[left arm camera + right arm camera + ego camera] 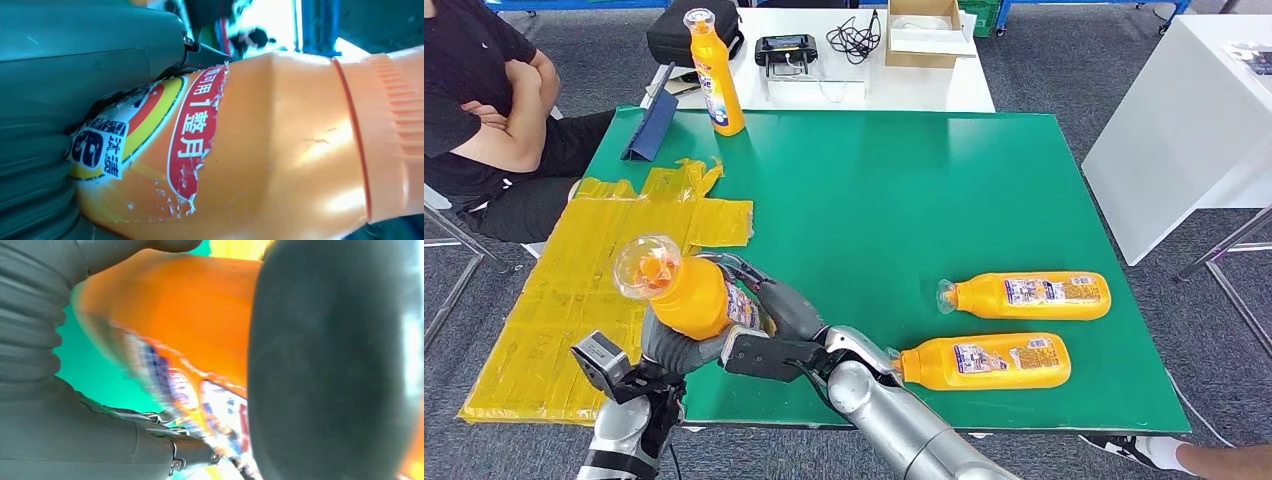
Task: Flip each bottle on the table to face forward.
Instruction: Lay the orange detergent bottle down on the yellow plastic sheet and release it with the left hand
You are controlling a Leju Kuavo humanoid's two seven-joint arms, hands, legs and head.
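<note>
My left hand holds one orange bottle (692, 296) lifted at the near left of the green table (894, 200), its clear cap tilted up toward me. My left hand (670, 347) cups the bottle from below, and my right hand (769, 303) is open at its labelled side. Close up, the bottle (260, 150) lies against my left hand (75, 75), its red and yellow label torn. The right wrist view shows the bottle (175, 305), blurred, inside my open right hand (55, 415). Two orange bottles (1029, 296) (986, 361) lie on their sides at the near right. Another bottle (715, 75) stands upright at the far left.
Yellow crumpled sheeting (574, 290) covers the table's left side. A blue tablet stand (652, 126) leans at the far left corner. A seated person (484, 110) is at the left. A white table (864, 60) behind holds a bag, a device, cables and a box.
</note>
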